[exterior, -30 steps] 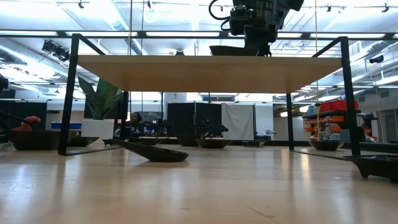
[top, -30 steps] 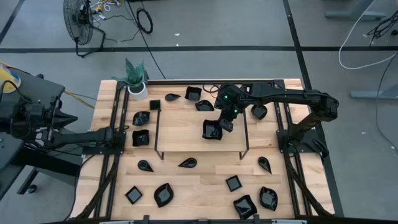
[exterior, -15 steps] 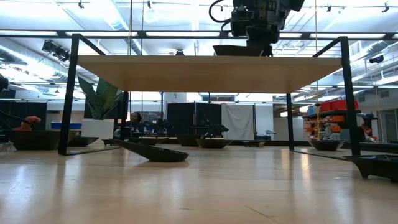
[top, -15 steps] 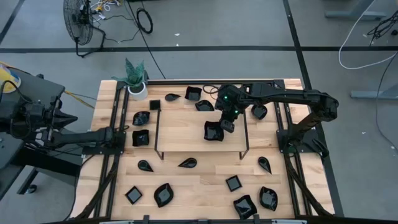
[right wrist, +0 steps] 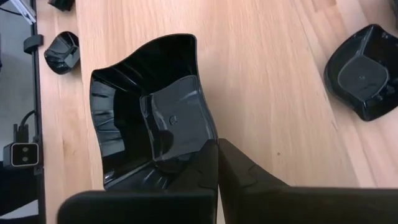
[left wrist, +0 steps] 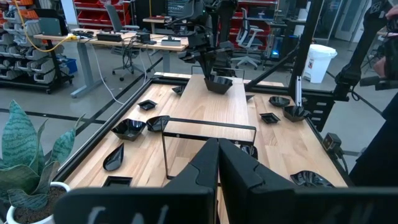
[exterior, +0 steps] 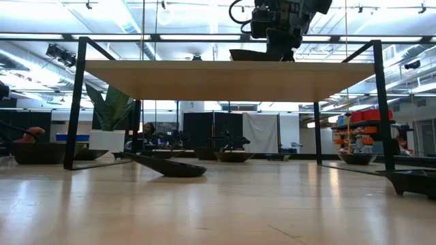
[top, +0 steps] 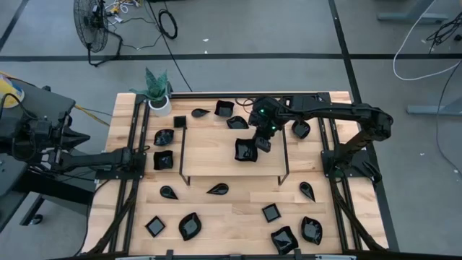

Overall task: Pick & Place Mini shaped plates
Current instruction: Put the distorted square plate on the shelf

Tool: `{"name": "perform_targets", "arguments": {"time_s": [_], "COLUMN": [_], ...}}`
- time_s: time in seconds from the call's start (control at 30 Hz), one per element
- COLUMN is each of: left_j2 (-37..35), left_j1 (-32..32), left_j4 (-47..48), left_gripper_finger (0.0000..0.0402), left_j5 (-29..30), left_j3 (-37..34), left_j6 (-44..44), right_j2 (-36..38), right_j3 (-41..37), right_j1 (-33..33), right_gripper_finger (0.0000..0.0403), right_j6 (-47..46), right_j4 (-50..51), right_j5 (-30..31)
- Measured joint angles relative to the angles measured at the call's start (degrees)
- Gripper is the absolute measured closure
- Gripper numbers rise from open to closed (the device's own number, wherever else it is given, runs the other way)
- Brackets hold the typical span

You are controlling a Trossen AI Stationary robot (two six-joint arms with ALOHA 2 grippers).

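right tool [top: 263,142]: fingers pressed on the rim of a wavy plate [top: 247,150], held just above the raised shelf [top: 216,152] | change: plate has slid slightly left since a second ago, placement not yet done | left tool [left wrist: 217,180]: pressed together, parked at the bench [top: 231,209] edge | other plates [top: 190,225] unchanged

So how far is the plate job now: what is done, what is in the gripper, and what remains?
Done: nothing looks placed yet; the raised wooden shelf is bare apart from the held plate. In hand: the right gripper is shut on the rim of a wavy square plate just above the shelf top. Left: the other plates, like the teardrop plate, lie around on the table. The left gripper waits shut at the left edge.
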State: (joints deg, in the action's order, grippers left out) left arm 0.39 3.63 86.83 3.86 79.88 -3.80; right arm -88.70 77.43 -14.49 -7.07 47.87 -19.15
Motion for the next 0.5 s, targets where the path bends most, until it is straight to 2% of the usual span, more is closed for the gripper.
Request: {"name": "perform_targets", "arguments": {"time_s": [0.5], "left_j2": [0.0], "left_j1": [0.0], "left_j4": [0.0], "left_gripper_finger": [0.0383], "left_j5": [0.0], "left_j3": [0.0], "left_j6": [0.0], "right_j2": [-1.1], "right_j3": [0.0], "right_j1": [-0.5], "right_gripper_finger": [0.0403], "right_j6": [-1.0], "right_j4": [-1.5], "right_j5": [-0.4]}}
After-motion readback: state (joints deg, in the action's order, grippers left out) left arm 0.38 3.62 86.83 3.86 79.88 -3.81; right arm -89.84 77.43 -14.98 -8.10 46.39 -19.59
